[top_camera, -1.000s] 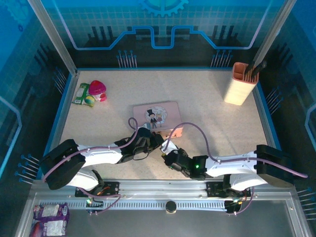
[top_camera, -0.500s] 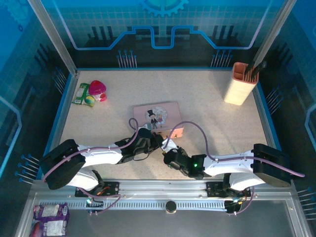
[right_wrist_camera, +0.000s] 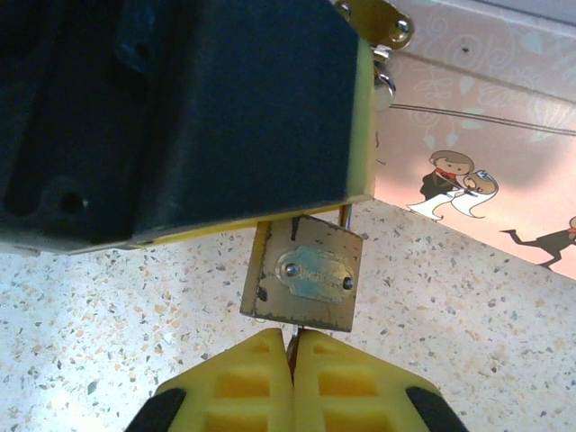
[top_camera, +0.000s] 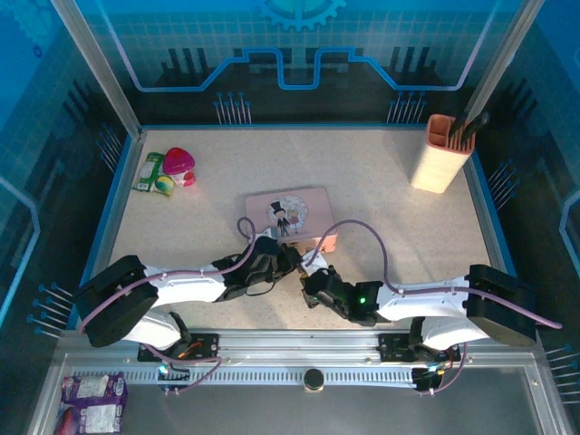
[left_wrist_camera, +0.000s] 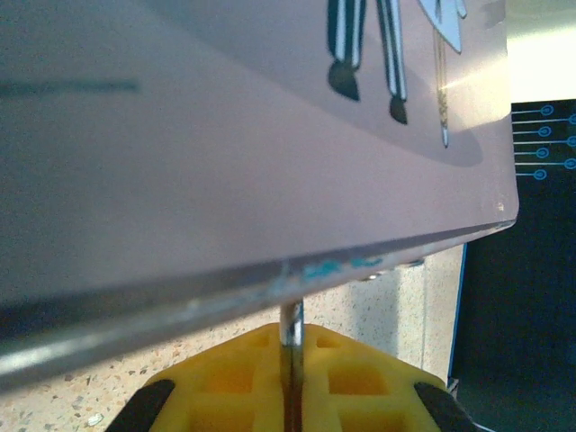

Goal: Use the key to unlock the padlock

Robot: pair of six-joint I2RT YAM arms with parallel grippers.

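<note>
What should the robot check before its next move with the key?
1. The left gripper is shut on the padlock: ok.
2. The right gripper is shut on the key: ok.
3. Key lined up under the padlock's bottom: ok.
4. Key tip inside the keyhole: cannot tell, it is hidden.
5. Room next to the pink tin: probably not ok, it sits very close behind.

Pink tin mid-table, orange holder far right, pink toy far left.
</note>
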